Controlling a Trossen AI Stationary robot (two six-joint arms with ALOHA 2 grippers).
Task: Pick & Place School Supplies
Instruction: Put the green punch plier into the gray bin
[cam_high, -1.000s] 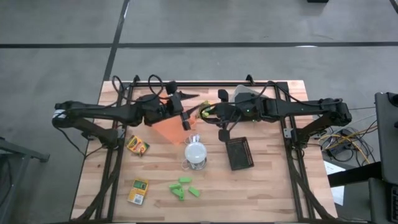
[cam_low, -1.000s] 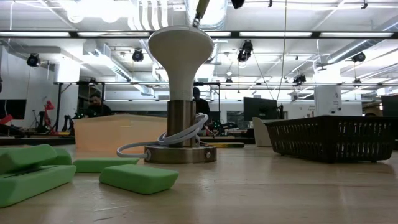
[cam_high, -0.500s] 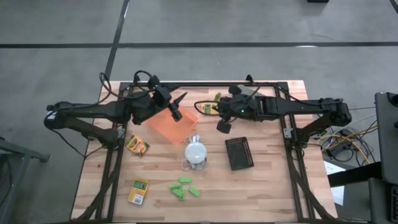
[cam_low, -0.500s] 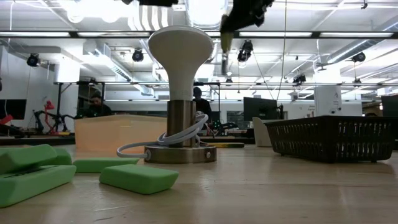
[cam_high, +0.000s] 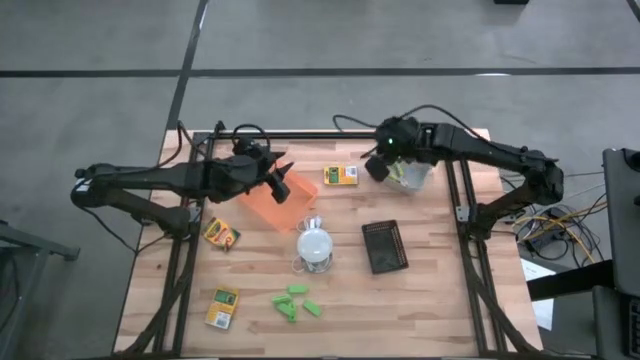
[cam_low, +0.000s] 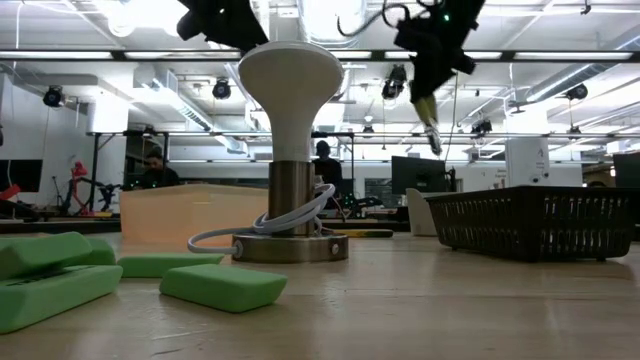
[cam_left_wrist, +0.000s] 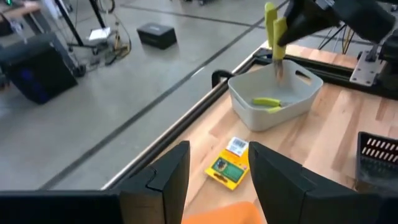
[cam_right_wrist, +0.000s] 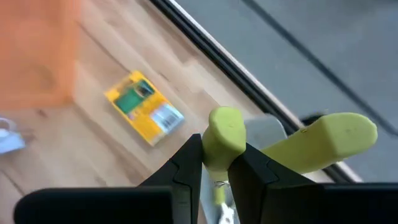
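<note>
My right gripper is shut on a small tool with yellow-green handles and hovers over the grey tray at the table's far right. A second yellow-green tool lies in that tray. My left gripper is open over the orange tray. One yellow-and-green box lies flat between the two trays; two more lie near the left edge. Green chunks lie at the near edge. My right gripper pinches one yellow-green handle of the tool between its two fingers, coming from above. The tool is lifted clear and hangs below the fingers, with its metal tip pointing down over the grey tray's opening.
A white domed lamp on a round base with a coiled cord stands at the table's middle. A black mesh tray lies to its right. A black frame rail runs along the far edge. Bare wood shows at the near right.
My right gripper has carried the yellow-green tool from the table's middle toward the far right and now holds it over the grey tray. My left gripper has drawn back leftward from the middle to the orange tray. The box between the trays has come into view.
</note>
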